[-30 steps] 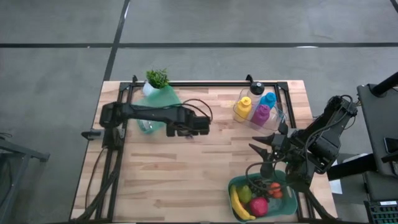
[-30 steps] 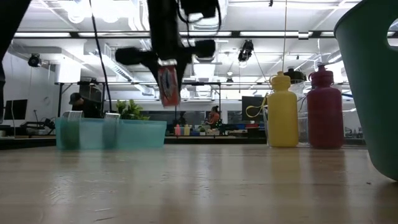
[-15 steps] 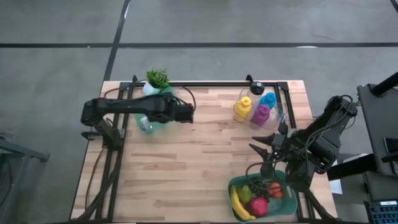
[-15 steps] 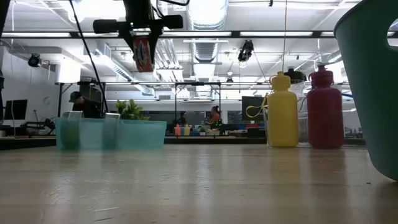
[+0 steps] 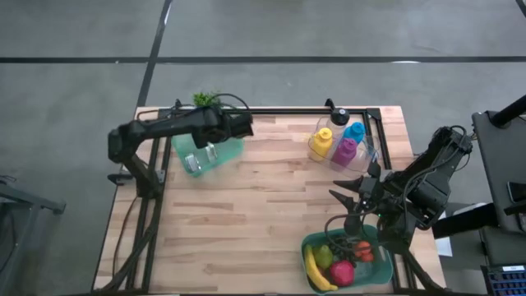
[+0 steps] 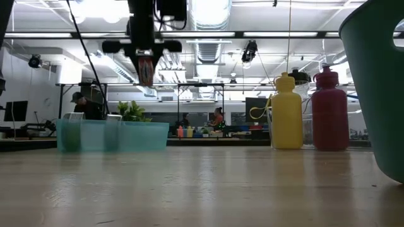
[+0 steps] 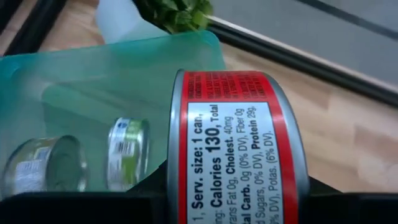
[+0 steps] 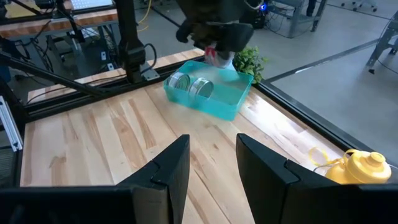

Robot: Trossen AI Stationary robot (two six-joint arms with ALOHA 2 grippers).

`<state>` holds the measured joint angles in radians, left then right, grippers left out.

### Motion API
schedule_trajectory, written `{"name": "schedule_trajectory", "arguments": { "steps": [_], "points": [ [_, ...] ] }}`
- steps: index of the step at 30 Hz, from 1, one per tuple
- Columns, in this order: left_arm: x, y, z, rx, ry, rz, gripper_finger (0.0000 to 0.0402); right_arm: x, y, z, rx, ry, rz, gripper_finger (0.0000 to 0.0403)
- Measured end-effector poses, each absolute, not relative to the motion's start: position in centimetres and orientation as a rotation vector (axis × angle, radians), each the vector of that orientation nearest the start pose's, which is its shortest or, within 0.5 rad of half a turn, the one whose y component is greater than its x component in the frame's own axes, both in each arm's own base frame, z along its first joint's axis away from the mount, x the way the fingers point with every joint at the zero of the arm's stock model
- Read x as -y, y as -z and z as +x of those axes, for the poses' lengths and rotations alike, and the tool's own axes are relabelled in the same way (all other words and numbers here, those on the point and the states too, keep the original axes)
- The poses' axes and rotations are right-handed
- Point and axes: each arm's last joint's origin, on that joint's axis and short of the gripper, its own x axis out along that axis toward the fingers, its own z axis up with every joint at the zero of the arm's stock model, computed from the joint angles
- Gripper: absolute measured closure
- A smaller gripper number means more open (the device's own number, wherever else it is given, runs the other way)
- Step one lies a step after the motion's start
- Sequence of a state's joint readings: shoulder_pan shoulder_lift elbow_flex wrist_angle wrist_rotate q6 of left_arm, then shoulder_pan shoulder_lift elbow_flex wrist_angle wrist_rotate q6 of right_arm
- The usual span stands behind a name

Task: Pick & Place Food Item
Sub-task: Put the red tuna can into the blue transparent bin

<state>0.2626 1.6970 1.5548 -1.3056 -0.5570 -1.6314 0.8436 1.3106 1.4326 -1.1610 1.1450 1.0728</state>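
left fingers [image 7: 236, 186] grip my red-labelled round metal can [image 7: 233, 149] above the translucent teal plastic bin [image 5: 215, 150] at the surface's far left corner; right fingers [image 8: 211, 165] look parted, empty.

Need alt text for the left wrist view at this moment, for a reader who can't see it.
A red-labelled can with nutrition print fills the frame, held by the left end effector above a translucent teal bin. Two cans already lie in the bin; a potted plant stands past its far edge on the wooden table.
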Motion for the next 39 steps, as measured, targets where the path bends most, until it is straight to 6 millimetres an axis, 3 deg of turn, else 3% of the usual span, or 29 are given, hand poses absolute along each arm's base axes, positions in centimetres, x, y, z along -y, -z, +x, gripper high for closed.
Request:
{"name": "schedule_trajectory", "arguments": {
  "steps": [9,19,28,39],
  "points": [
    [-14.6,-24.9,28.7,-0.520,-1.662,-1.275,0.0284,-15.3,-37.9,17.1,-0.338,0.509,0.164,0.0278],
    [-15.6,-19.6,27.6,-0.475,-1.614,-1.420,0.0281,-15.3,-37.9,17.1,-0.338,0.509,0.164,0.0278],
    [-15.1,-17.9,26.9,-0.499,-1.633,-1.450,0.0280,-15.3,-37.9,17.1,-0.338,0.509,0.164,0.0278],
    [-14.9,-17.6,26.6,-0.554,-1.642,-1.457,0.0279,-15.3,-37.9,17.1,-0.338,0.509,0.164,0.0278]
  ]
}}
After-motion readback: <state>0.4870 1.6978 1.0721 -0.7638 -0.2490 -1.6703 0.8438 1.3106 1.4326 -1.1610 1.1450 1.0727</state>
